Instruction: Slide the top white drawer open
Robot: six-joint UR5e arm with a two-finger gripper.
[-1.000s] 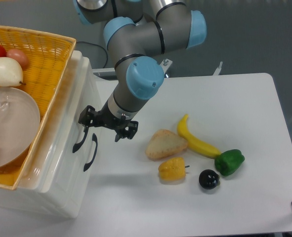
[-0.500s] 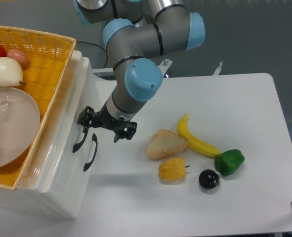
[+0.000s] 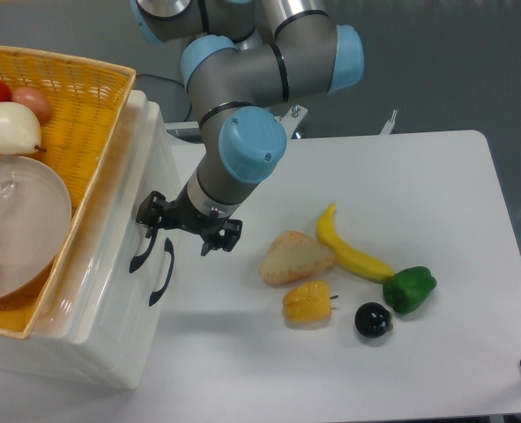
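Note:
The top white drawer [image 3: 152,154] is part of the white unit at the left, under the yellow wicker basket [image 3: 84,97]. Its black curved handle [image 3: 140,254] is the left of the two handles on the front face. The lower drawer's handle [image 3: 162,270] lies just to its right. My gripper [image 3: 186,227] is open and hangs in front of the unit. Its left finger [image 3: 149,215] sits right at the upper end of the top handle, and whether it touches is unclear. The right finger [image 3: 222,236] is over the table. Both drawers look shut.
The basket holds a clear bowl [image 3: 13,225], a pale fruit [image 3: 9,127] and red fruits. On the table to the right lie a bread piece [image 3: 295,256], banana [image 3: 350,248], yellow pepper [image 3: 308,302], green pepper [image 3: 409,289] and a dark fruit [image 3: 373,320].
The arm and gripper have shifted slightly left, bringing the left finger closer to the top handle. The drawers and the food have not moved.

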